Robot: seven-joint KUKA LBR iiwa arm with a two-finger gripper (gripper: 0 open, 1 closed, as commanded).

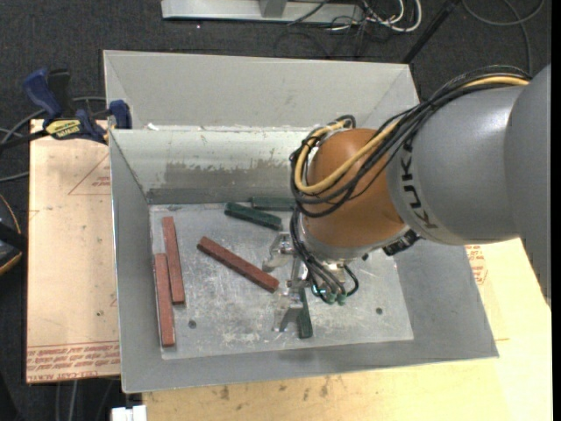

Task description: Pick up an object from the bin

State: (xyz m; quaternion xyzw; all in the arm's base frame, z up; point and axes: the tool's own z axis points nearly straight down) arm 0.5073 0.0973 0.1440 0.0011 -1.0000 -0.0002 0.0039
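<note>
My gripper [284,286] hangs under the orange dome, low over the bin floor right of centre. It stands open, one silver finger [280,254] toward the back and the other [287,317] toward the front. A red-brown stick [235,263] lies slanted on the floor, and its right end reaches into the gap between the fingers. A short dark green block [304,324] lies just right of the front finger, touching or nearly touching it. I see nothing lifted off the floor.
Two more red-brown sticks [172,260] [164,303] lie side by side along the left wall. Dark green sticks [252,211] rest near the back wall, partly hidden under the arm. The arm and its cables cover the bin's right half.
</note>
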